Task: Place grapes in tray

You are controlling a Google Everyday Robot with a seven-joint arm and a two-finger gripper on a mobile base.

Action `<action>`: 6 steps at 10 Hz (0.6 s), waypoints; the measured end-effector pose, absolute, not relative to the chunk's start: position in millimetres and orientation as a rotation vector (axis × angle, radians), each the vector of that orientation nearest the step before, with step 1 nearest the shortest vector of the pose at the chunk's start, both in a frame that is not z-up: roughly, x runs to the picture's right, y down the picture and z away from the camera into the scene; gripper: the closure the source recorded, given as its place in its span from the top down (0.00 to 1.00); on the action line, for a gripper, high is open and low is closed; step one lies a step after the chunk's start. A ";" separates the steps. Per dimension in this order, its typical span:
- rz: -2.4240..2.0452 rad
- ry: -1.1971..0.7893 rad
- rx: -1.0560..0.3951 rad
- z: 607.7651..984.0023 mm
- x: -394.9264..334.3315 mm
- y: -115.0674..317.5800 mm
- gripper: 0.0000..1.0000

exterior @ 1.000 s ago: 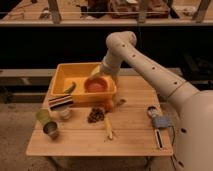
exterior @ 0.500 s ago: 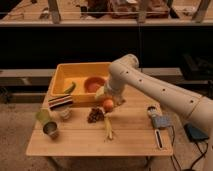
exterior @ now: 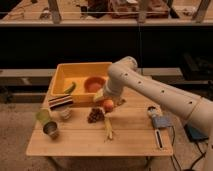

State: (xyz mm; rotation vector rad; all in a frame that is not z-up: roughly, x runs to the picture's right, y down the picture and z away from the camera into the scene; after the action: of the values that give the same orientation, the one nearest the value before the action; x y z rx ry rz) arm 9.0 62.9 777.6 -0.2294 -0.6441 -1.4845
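The grapes [exterior: 96,115] are a dark lumpy cluster lying on the wooden table [exterior: 130,142], just in front of the tray. The tray [exterior: 64,75] is a deep yellow bin at the back left of the table. My gripper [exterior: 103,98] hangs at the tray's front right corner, right over the round orange fruit [exterior: 108,105] and a little above and right of the grapes. The arm reaches in from the right.
A red-orange bowl [exterior: 94,83] and a green piece [exterior: 70,88] lie in the tray. A yellowish banana-like piece [exterior: 108,131] lies in front of the grapes. A striped object [exterior: 61,101], a green cup [exterior: 43,116] and a metal cup [exterior: 50,130] stand left. Small devices [exterior: 160,121] lie right.
My gripper has moved from over the bowl in the tray forward and down to above the orange fruit. The grapes have not moved.
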 end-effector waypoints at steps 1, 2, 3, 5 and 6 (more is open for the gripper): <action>-1.483 -0.670 -0.232 783.0 -7.2 79.0 0.80; -1.491 -0.684 -0.237 787.0 -18.1 88.8 0.80; -1.501 -0.701 -0.242 789.8 -28.3 98.4 0.80; -1.543 -0.690 -0.261 802.2 -42.3 113.2 0.80; -1.568 -0.671 -0.274 811.2 -48.7 121.1 0.80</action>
State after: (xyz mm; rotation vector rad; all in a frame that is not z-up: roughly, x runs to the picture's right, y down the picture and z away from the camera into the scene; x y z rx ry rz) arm -48.7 121.1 811.2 -0.2735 -0.6707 -1.5677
